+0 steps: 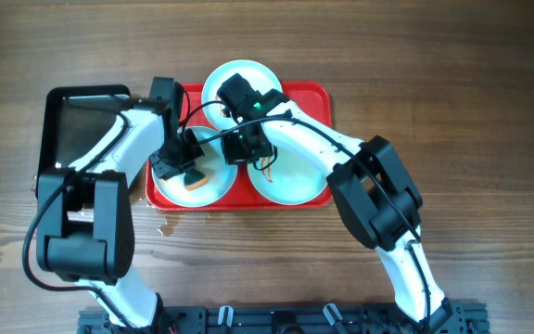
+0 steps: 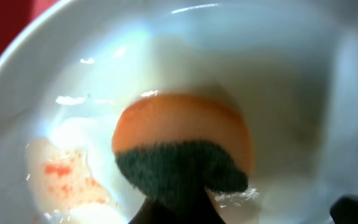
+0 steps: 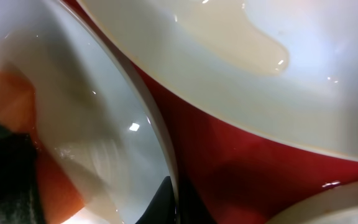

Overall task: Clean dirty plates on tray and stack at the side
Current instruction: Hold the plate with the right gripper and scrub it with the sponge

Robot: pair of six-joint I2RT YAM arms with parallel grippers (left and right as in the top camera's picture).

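Three pale plates lie on the red tray (image 1: 315, 100): one at the back (image 1: 219, 85), one front left (image 1: 215, 188), one front right (image 1: 297, 183). My left gripper (image 1: 184, 170) is shut on an orange sponge with a dark green pad (image 1: 194, 180) and presses it onto the front left plate (image 2: 278, 93). The sponge (image 2: 185, 134) sits mid-plate, and an orange smear (image 2: 61, 171) lies to its left. My right gripper (image 3: 174, 200) is shut on that plate's rim (image 3: 154, 124), one finger on each side. The tray (image 3: 229, 155) and another plate (image 3: 260, 56) show beside it.
A black metal pan (image 1: 86, 121) sits on the wooden table just left of the tray, under the left arm. A small wet patch (image 1: 171, 228) lies on the table in front of the tray's left corner.
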